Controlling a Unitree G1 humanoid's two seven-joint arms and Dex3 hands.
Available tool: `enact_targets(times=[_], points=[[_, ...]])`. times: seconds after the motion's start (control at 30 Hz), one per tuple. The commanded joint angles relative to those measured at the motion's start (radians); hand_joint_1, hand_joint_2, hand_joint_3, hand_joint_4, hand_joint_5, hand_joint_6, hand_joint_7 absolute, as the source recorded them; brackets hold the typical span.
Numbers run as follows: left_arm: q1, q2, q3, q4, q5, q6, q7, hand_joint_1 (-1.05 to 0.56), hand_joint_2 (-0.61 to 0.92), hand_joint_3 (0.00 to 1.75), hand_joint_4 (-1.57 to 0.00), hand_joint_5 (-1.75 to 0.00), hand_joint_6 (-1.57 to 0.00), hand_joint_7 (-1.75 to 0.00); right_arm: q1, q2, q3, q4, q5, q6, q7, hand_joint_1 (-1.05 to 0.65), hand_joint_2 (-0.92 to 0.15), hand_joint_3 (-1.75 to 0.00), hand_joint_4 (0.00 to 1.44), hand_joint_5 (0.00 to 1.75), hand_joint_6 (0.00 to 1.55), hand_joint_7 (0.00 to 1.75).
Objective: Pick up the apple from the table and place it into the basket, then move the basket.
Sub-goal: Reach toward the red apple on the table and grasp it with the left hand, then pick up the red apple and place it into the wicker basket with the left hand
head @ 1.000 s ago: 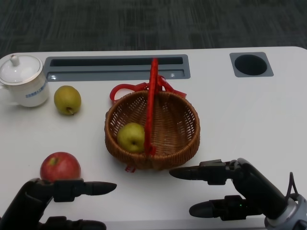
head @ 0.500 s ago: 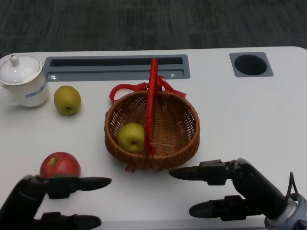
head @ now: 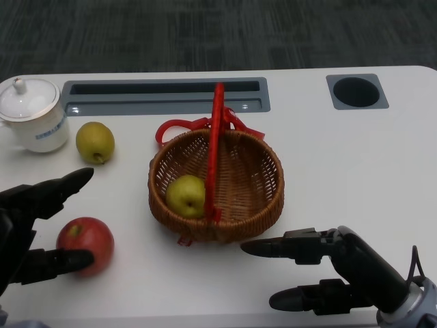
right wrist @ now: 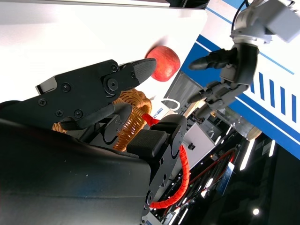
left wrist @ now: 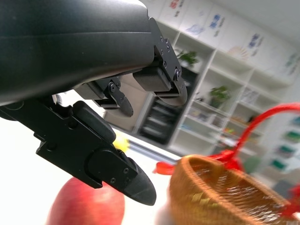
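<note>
A red apple [head: 86, 236] lies on the white table at the near left. My left hand [head: 31, 225] is open above it: one finger reaches past its far side, and the thumb hovers over its near left side. Nothing is gripped. In the left wrist view the apple [left wrist: 86, 206] sits below the lower finger. The wicker basket [head: 273, 171] with a red handle [head: 215, 137] stands mid-table and holds a green fruit [head: 186, 195]. My right hand [head: 321, 273] rests open just in front of the basket's near right side.
A second yellow-green fruit [head: 94, 141] lies left of the basket. A white lidded cup [head: 33, 114] stands at the far left. A grey slot [head: 167, 96] and a round hole [head: 357, 91] lie along the table's far side.
My left hand has moved from in front of the apple to its left side and opened wide, and its fingers are still above the apple. The right hand, basket and fruits have not moved.
</note>
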Motion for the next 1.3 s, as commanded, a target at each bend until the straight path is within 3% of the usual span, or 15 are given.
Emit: enact_targets(times=[0.03,0.2,0.37,0.87,1.03,1.2,1.3], points=[[-0.049,0.056,-0.098,0.093,0.052,0.075,0.107,-0.88,0.62,0.01,-0.65,0.0,-0.48,0.0,-0.002,-0.011,-0.013,0.001,0.008,-0.003,-0.007,-0.43,-0.86,0.0,0.83,0.0,0.74,0.0],[-0.11,0.083,-0.244,0.203,0.059,0.174,0.137,-0.93,0.63,0.0,-0.52,0.0,-0.35,0.0,0.001,-0.012,-0.016,0.0,0.002,-0.01,-0.012,-0.43,-0.86,0.0,0.83,0.0,0.74,0.0],[-0.155,0.086,-0.344,0.285,0.01,0.239,0.088,-0.98,0.63,0.0,-0.44,0.0,-0.29,0.0,0.003,-0.013,-0.019,-0.001,-0.004,-0.017,-0.017,-0.44,-0.86,0.0,0.83,0.0,0.74,0.0],[-0.366,0.054,-0.55,0.595,-0.044,0.438,0.101,-0.79,0.61,0.0,-0.5,-0.01,-0.37,-0.01,0.009,-0.01,-0.018,-0.012,-0.015,-0.011,-0.028,-0.44,-0.86,0.0,0.84,0.0,0.74,0.0],[-0.386,0.036,-0.581,0.642,-0.086,0.451,0.099,-0.49,0.6,0.0,-0.65,-0.05,-0.56,-0.04,0.016,-0.011,-0.017,-0.019,-0.015,-0.01,-0.029,-0.45,-0.87,0.0,0.84,0.0,0.74,0.0],[-0.377,0.046,-0.602,0.633,-0.118,0.344,0.158,-0.13,0.67,0.01,-1.12,-0.07,-1.05,-0.07,0.026,-0.011,-0.016,-0.031,-0.014,-0.001,-0.029,-0.45,-0.88,0.0,0.84,0.0,0.74,0.0],[-0.36,0.056,-0.591,0.609,-0.163,0.268,0.145,-0.04,0.71,0.01,-1.24,-0.05,-1.16,-0.04,0.027,-0.011,-0.014,-0.034,-0.012,0.001,-0.027,-0.45,-0.89,-0.01,0.84,0.0,0.74,0.0]])
